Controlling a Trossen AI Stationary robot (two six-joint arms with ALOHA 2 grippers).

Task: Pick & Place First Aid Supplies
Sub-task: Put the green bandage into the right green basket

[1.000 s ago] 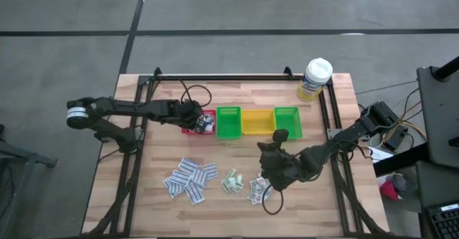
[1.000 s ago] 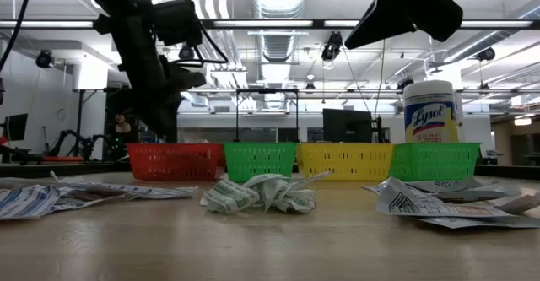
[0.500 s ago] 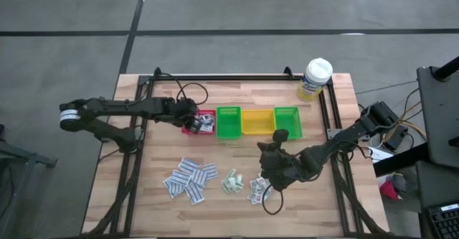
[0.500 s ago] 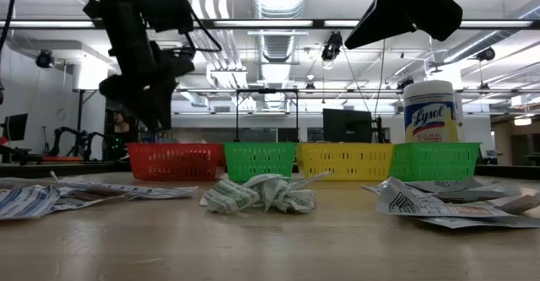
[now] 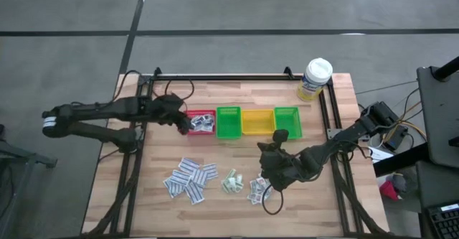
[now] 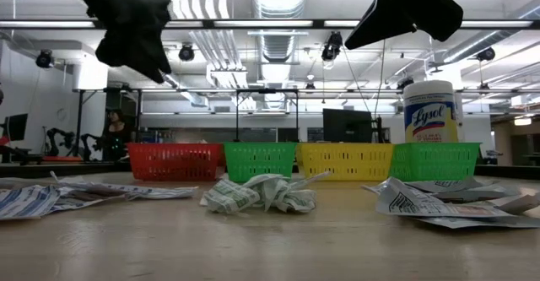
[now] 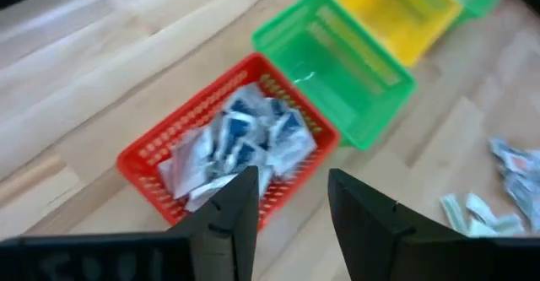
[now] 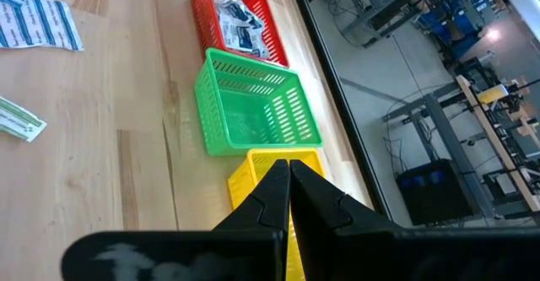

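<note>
Beside the red bin [image 5: 202, 122], on the side away from the green bin [image 5: 228, 122], my left gripper [image 5: 183, 123] hangs above the table with its fingers [image 7: 229, 216] parted by a moderate gap and nothing between them. The red bin already holds a heap of blue-printed packets [image 7: 240, 143], while the green bin and the yellow bin [image 5: 258, 121] next to it look empty. The rest of the first aid supplies lie loose on the table on the near side of the red bin: a blue-striped cluster [image 5: 189, 179], a crumpled green-printed pile [image 5: 232, 181] and a third pile [image 5: 257, 189] farther along, almost under my right gripper [image 5: 276, 140]. That one hovers high in front of the yellow bin with its fingers pressed together and empty. My worry is the next pick. These packets are thin, flat and overlapping, so I judge that a pinch could slide off the paper, or lift two or three at once and scatter them on the way back. If I carry a green-printed packet to the red bin by habit, the sorting may go wrong, supposing colours are meant to match. A low return path could also clip the light red bin's wall and shove the whole row. My right arm sits close to the third pile, so reaching there risks the arms meeting.
</note>
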